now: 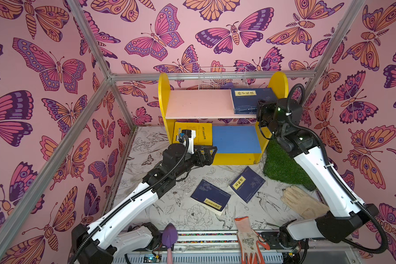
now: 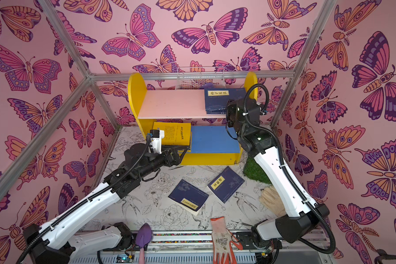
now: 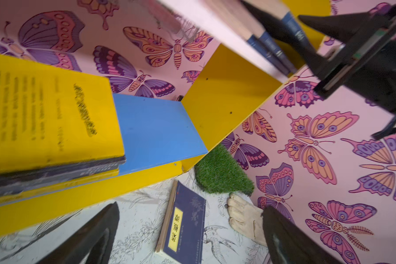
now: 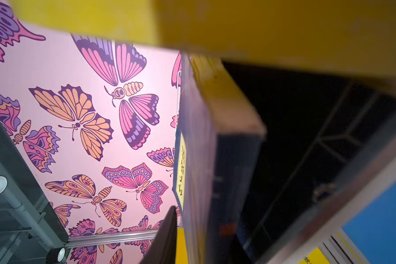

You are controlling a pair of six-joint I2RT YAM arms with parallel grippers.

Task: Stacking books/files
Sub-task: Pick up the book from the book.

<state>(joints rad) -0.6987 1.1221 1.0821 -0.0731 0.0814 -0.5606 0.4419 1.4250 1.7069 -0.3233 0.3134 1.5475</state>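
Observation:
A stack of navy books lies at the right end of the pink upper shelf. My right gripper is at the stack's front edge, open; in the right wrist view one finger stands a thin gap off the top navy cover. A yellow-covered stack sits on the blue lower shelf. My left gripper hovers open and empty just in front of it. Two navy books lie flat on the table; the left wrist view shows one.
The yellow rack stands against the back wall with a wire basket behind it. A green grass mat and a beige glove lie at the right. A white-and-orange glove and a purple trowel lie at the front edge.

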